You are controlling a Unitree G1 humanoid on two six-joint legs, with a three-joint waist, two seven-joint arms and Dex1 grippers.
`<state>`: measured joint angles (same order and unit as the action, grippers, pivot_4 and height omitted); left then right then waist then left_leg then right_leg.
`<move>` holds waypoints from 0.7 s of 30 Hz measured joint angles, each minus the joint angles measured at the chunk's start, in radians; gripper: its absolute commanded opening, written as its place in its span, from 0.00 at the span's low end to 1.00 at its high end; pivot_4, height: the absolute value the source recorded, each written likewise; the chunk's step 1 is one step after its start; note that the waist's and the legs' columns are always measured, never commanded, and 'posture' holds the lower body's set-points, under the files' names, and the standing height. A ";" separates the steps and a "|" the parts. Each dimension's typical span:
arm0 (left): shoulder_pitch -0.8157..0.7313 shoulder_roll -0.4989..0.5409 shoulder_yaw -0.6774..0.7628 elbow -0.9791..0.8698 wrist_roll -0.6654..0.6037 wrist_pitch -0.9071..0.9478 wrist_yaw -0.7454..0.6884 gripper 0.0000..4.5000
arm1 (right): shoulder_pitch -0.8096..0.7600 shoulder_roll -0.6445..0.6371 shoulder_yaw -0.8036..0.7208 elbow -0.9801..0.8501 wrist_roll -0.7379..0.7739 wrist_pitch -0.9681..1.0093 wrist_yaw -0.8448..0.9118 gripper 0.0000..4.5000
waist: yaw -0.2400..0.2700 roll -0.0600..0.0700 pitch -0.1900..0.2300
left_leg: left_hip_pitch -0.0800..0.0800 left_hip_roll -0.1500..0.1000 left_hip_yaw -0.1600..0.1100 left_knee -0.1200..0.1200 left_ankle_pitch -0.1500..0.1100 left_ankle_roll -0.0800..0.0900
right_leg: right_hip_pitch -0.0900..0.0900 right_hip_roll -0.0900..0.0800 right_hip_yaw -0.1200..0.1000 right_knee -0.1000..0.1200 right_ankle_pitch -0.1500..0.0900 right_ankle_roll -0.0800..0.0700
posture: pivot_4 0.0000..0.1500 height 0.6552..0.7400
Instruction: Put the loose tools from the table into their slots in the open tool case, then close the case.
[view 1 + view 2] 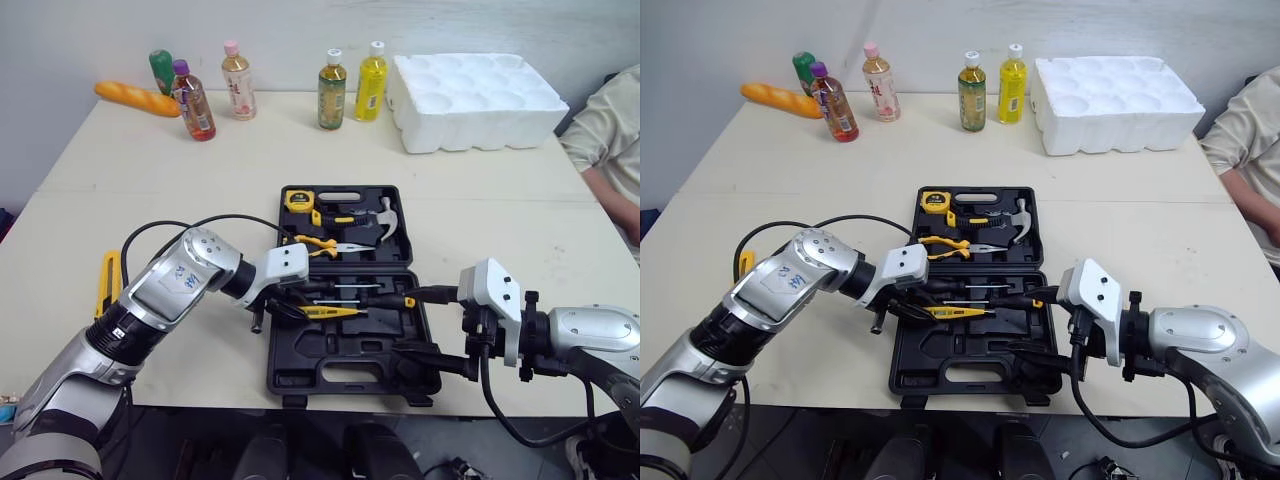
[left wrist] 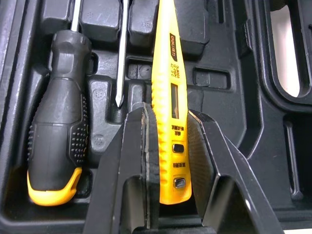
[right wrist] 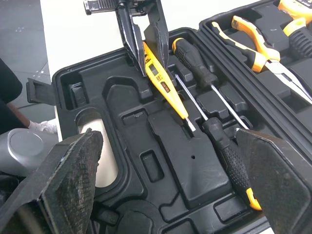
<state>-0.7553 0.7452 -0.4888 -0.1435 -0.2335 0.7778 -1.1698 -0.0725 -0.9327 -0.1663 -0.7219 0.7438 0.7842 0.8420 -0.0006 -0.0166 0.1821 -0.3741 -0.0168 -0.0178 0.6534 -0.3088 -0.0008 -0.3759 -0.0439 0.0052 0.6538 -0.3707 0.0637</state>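
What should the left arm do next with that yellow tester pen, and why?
Probably lower the tester pen the last bit into its recess, then open. The left gripper is shut on it, and it lies lengthwise over the tool case tray beside the black screwdriver. Whether it is fully seated I cannot tell.

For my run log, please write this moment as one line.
left gripper: shut on yellow tester pen in tool case | right gripper: open, at case edge | yellow tool: loose on table | case: open
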 measured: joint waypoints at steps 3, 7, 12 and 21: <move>0.000 -0.001 0.002 0.000 0.000 -0.002 -0.012 0.75 | 0.001 0.000 0.000 0.000 -0.001 0.000 -0.002 1.00 | 0.000 0.000 0.000 | 0.000 0.000 0.000 0.001 0.000 0.000 | 0.000 0.000 0.000 0.001 0.000 0.000 | 1.00 1.00; 0.000 -0.001 0.006 0.001 -0.001 -0.006 -0.023 0.98 | 0.005 0.000 0.000 0.001 -0.009 -0.002 -0.002 1.00 | -0.001 0.000 0.000 | 0.000 0.000 0.000 0.001 0.000 0.000 | 0.000 0.000 0.000 0.001 0.000 0.000 | 1.00 1.00; 0.016 -0.007 0.127 0.031 -0.057 -0.143 -0.073 0.98 | 0.011 -0.003 0.000 0.001 -0.013 -0.005 0.000 1.00 | -0.001 0.000 0.000 | 0.000 0.000 0.000 0.002 0.000 0.000 | 0.000 0.000 0.000 0.001 0.000 0.000 | 1.00 1.00; 0.171 -0.097 0.225 0.082 -0.119 -0.439 -0.144 0.27 | 0.007 -0.004 0.001 0.006 -0.017 -0.020 0.009 1.00 | -0.001 0.000 0.000 | 0.000 0.000 0.000 0.003 0.000 0.000 | 0.000 0.000 0.000 0.001 0.000 0.000 | 1.00 1.00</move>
<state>-0.5843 0.6480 -0.2634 -0.0610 -0.3524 0.3392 -1.3134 -0.0651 -0.9372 -0.1654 -0.7155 0.7264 0.7639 0.8506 -0.0013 -0.0170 0.1824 -0.3745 -0.0167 -0.0177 0.6561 -0.3089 -0.0008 -0.3759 -0.0440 0.0049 0.6548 -0.3707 0.0637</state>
